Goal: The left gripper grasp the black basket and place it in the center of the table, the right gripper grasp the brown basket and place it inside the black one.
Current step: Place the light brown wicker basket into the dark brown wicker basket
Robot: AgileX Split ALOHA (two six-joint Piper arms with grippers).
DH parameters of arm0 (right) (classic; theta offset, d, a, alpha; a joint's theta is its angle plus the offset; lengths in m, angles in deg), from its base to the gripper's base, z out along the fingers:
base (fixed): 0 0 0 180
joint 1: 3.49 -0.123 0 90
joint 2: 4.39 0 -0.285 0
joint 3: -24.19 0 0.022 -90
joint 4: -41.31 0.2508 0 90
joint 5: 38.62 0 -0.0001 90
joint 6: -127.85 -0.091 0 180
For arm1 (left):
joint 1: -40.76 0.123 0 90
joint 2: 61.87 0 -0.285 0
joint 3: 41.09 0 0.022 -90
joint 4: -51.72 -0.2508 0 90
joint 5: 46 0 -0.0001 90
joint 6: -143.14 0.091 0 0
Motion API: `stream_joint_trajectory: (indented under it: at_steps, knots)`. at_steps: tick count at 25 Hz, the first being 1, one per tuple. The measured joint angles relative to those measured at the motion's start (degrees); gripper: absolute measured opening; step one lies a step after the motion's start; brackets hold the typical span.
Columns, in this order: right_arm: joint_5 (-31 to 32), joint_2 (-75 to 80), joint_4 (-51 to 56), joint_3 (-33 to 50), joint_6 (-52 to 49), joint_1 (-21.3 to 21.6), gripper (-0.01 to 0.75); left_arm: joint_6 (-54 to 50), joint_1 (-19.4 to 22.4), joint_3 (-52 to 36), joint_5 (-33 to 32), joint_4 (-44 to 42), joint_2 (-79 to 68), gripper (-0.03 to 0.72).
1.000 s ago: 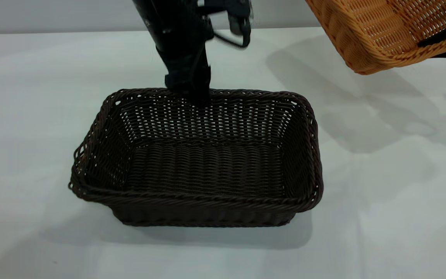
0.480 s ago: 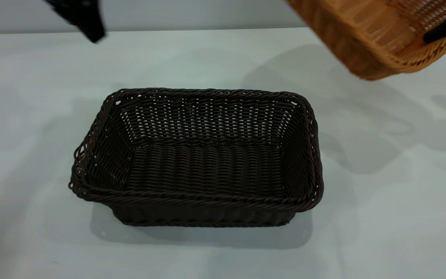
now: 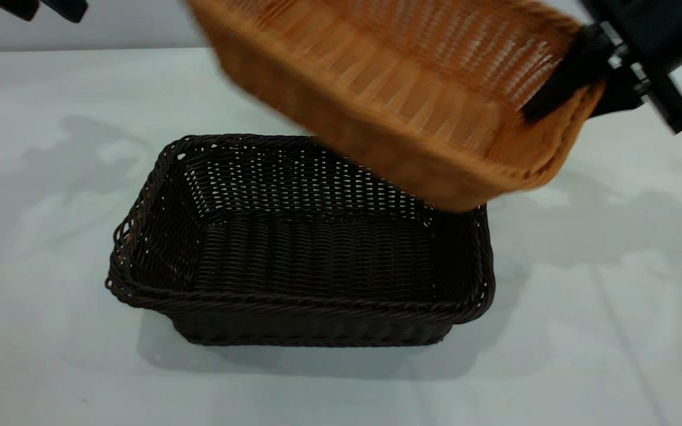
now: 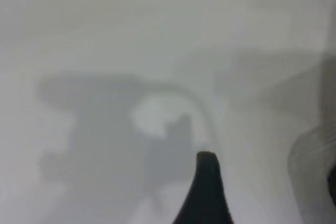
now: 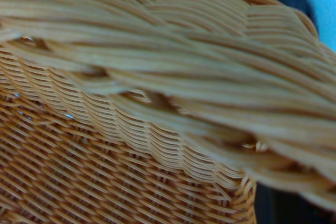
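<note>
1. Resting flat near the centre of the bench (image 3: 601, 331), the black basket (image 3: 299, 248) is left free with its mouth open upward, so that it can receive the second basket.
2. The brown basket (image 3: 412, 100) is held tilted in the air over the black basket's far right corner, clamped at its rim by the right pincer (image 3: 578, 89).
3. The left pincer (image 3: 36, 7) is parked above the far left corner; its finger state cannot be told.

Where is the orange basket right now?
In the exterior view, the brown basket hangs tilted above the black basket's far right corner, held at its rim by the right gripper.
</note>
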Motion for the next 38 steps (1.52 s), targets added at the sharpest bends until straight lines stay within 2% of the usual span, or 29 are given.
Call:
stream_joint_trajectory:
  at_steps: [5,11,17,27,38]
  knots:
    - [-0.4,0.0,-5.6,0.0,-6.2,-7.4,0.082,0.3,0.2,0.0,0.2,0.5,0.0,0.548]
    - [-3.9,0.0,-7.3,0.0,-9.0,-12.4,0.082,0.4,0.2,0.0,0.2,0.5,0.0,0.548]
    - [-7.9,0.0,-7.9,-0.2,-9.0,-14.0,0.082,0.5,0.2,0.0,0.6,0.5,0.0,0.548]
    - [-6.2,0.0,-19.0,-7.7,-12.1,-18.4,0.082,0.5,0.2,-0.1,0.4,1.2,0.0,0.548]
    - [-6.4,4.5,-21.4,-9.1,-14.3,-18.5,0.082,0.5,0.2,-0.1,-0.1,1.2,0.0,0.548]
